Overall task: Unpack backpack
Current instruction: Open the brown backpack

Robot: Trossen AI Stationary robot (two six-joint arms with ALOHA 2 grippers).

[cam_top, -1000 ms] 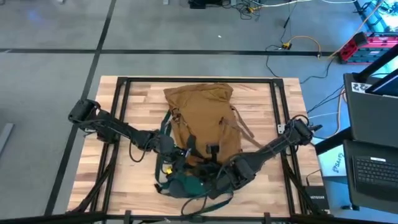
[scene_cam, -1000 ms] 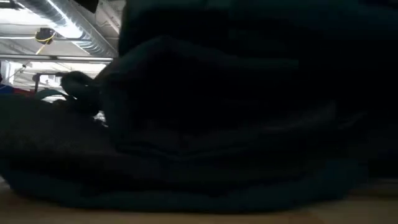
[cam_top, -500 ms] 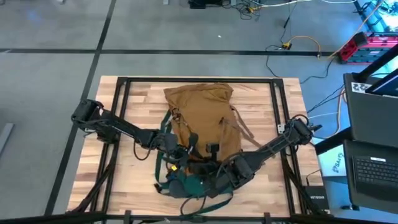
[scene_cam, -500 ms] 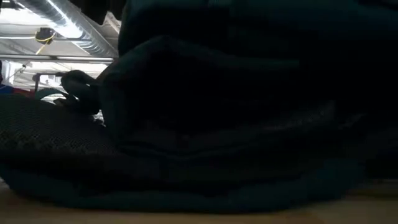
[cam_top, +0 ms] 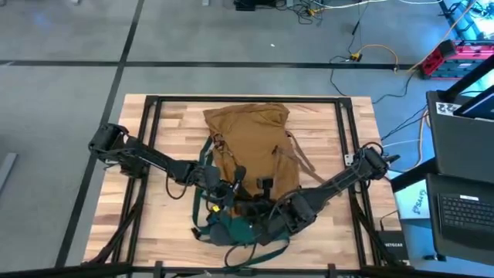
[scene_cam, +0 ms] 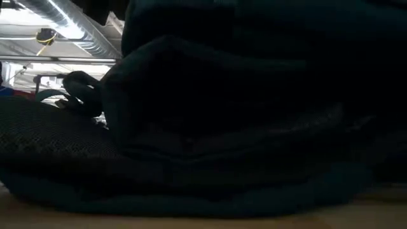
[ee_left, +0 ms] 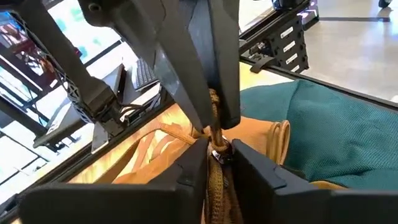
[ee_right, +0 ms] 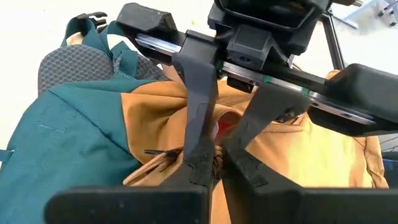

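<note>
The tan backpack point(cam_top: 251, 139) lies flat in the middle of the table, its dark teal base point(cam_top: 231, 230) toward the near edge. My left gripper point(cam_top: 231, 188) and my right gripper point(cam_top: 262, 210) meet over the tan fabric just above the teal part. The left is shut on the tan zip seam, the right on the zip's brown cord pull. Their fingertips almost touch each other there. In the low view the backpack point(scene_cam: 222, 127) fills the picture as a dark mass and hides both grippers. My left gripper pinches the tan zip seam point(ee_left: 217, 177) between its two fingers, next to a small metal piece point(ee_left: 219, 155). It comes slanting from the table's left. The seam stands raised as a ridge; the pack stays on the table. My right gripper pinches the zip's brown cord pull between its two fingers. It comes slanting from the table's right and near side, opposite the left fingers point(ee_right: 200, 112). The fabric bunches up at the pinch, and something red point(ee_right: 227, 127) shows just behind it.
Teal straps point(cam_top: 204, 166) and tan straps point(cam_top: 309, 166) trail beside the pack. Black frame rails point(cam_top: 150, 123) run along the wooden table point(cam_top: 154, 224) at both sides. Bare wood lies left and right of the pack. A laptop point(cam_top: 463, 208) and cables stand beyond the right edge.
My left gripper has moved a little toward the table's right and near edge, closing up to my right gripper over the pack. The pack has stayed where it was.
</note>
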